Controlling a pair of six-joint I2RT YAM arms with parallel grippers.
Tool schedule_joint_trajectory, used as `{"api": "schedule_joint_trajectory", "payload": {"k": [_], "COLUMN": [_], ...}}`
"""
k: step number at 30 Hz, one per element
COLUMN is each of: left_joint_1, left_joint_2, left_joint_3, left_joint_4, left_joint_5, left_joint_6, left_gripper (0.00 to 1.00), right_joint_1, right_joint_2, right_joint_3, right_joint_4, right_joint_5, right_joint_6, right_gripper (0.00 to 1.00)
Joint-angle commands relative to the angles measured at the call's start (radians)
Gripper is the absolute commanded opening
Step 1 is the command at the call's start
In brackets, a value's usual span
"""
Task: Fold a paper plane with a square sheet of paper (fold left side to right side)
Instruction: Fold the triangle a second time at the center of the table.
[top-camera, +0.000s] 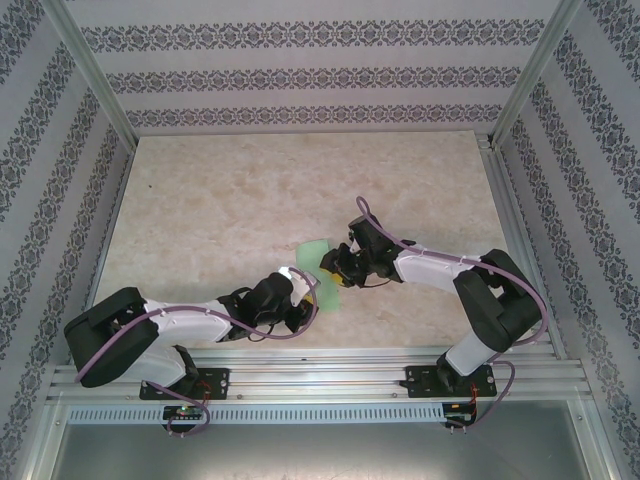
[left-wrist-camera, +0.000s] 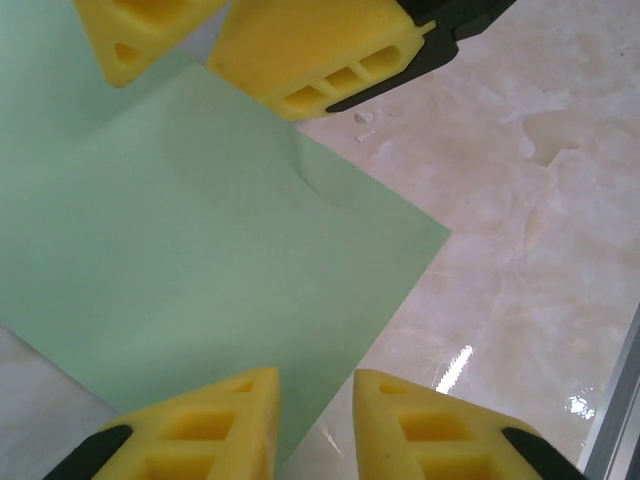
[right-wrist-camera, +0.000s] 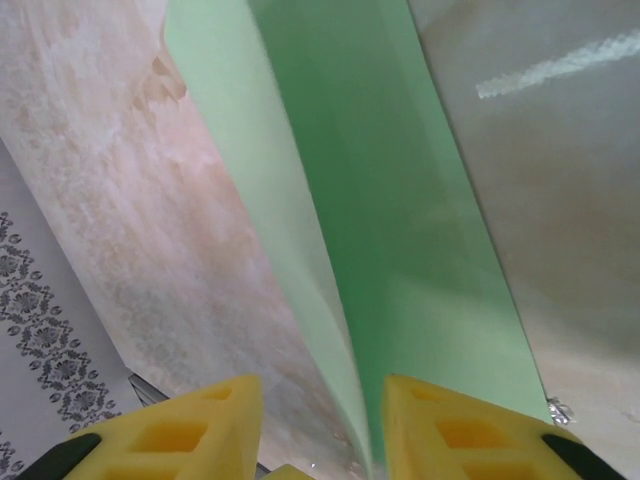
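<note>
The thin, light mint-green square sheet of paper lies on the beige marble-patterned table, a little toward 6 o'clock from its middle, where the two arms meet. The left gripper reaches in from 8 o'clock and the right gripper from 3 o'clock, their ends close together over the sheet. From the left wrist, the paper lies flat on the table with one corner pointing to 3 o'clock. The straight edge of an upper layer crosses it toward 10 o'clock, so part of it is doubled over. The left gripper's yellow foam fingers sit at 6 o'clock with a narrow gap between them. The paper's near edge runs into that gap, and the jaws are parted, not pinching it. At 12 o'clock in the same view the right gripper's tips sit on or just above the far part of the sheet; I cannot tell which. From the right wrist, the paper stretches toward 12 o'clock as two faces meeting in a crease, a pale face at 11 o'clock and a darker, shaded one at 1 o'clock. The crease runs down between that gripper's jaws, close against the one at 5 o'clock. They stand moderately apart, far wider than the paper, and grip nothing. Walls papered in grey floral bands enclose the table.
</note>
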Motion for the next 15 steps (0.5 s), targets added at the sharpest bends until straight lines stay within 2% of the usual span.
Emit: {"api": "schedule_joint_trajectory", "payload": {"k": [1, 5, 11, 15], "left_joint_1": [0.010, 0.009, -0.002, -0.024], "left_joint_2": [-0.038, -0.050, -0.022, 0.017], "left_joint_3": [0.043, 0.079, 0.104, 0.124], "left_joint_4": [-0.003, -0.055, -0.067, -0.070], "left_joint_5": [0.055, 0.073, 0.070, 0.026], "left_joint_6": [0.003, 0.022, 0.039, 0.039], "left_gripper": [0.32, 0.47, 0.60, 0.67], "right_joint_1": [0.011, 0.012, 0.015, 0.018], "right_joint_2": [0.009, 0.007, 0.008, 0.008], "right_joint_3": [0.028, 0.034, 0.037, 0.042], "right_joint_4": [0.028, 0.013, 0.012, 0.008], "right_joint_5": [-0.004, -0.001, -0.001, -0.002], "right_joint_6": [0.020, 0.017, 0.018, 0.019], "right_gripper": [0.35, 0.34, 0.34, 0.34]}}
